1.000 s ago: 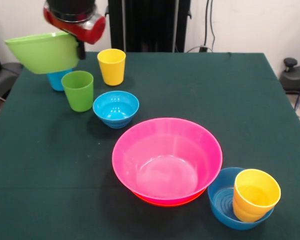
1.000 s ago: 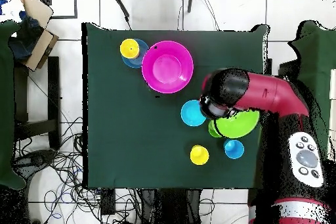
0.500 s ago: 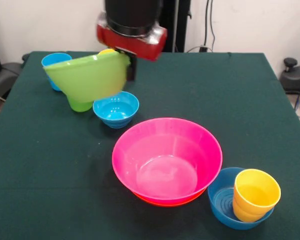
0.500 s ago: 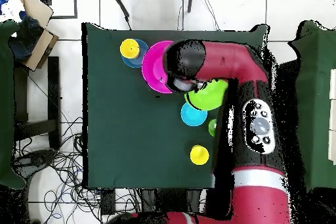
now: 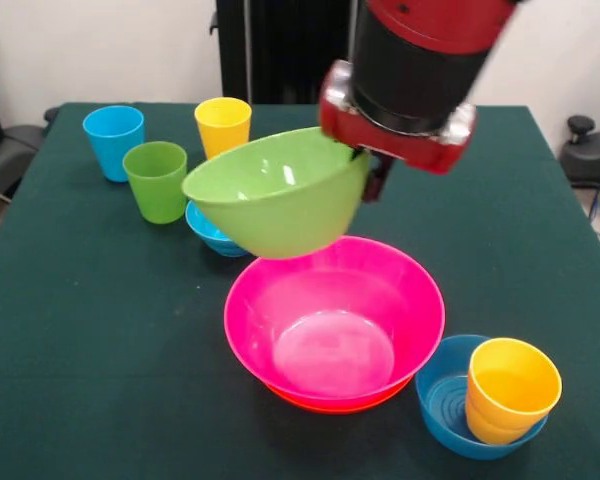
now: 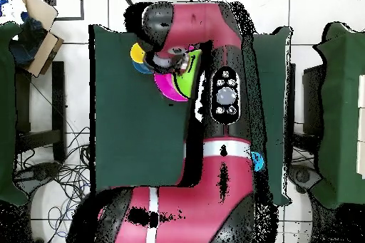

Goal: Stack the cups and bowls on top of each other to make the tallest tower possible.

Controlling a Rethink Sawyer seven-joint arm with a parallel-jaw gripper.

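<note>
My gripper [image 5: 368,172] is shut on the rim of the large lime green bowl [image 5: 278,195] and holds it tilted in the air, just above the far left rim of the large pink bowl [image 5: 335,320]. An orange-red rim [image 5: 325,404] shows under the pink bowl. A small blue bowl [image 5: 206,230] is partly hidden behind the green bowl. The light blue cup [image 5: 113,141], green cup [image 5: 156,180] and yellow cup [image 5: 223,127] stand at the far left. The squat yellow-orange cup [image 5: 510,388] sits in the other blue bowl [image 5: 442,405]. The small red bowl is mostly hidden under the pink bowl.
In the overhead view the arm [image 6: 214,97] covers most of the table; only parts of the pink bowl [image 6: 168,85], the green bowl [image 6: 188,64], the yellow-orange cup [image 6: 135,53], its blue bowl and the light blue cup show. A black pedestal [image 5: 280,50] stands behind the table.
The arm has carried the lime green bowl from the far left corner, past the cups and the small blue bowl, to just above the pink bowl. The blue and green cups now show fully.
</note>
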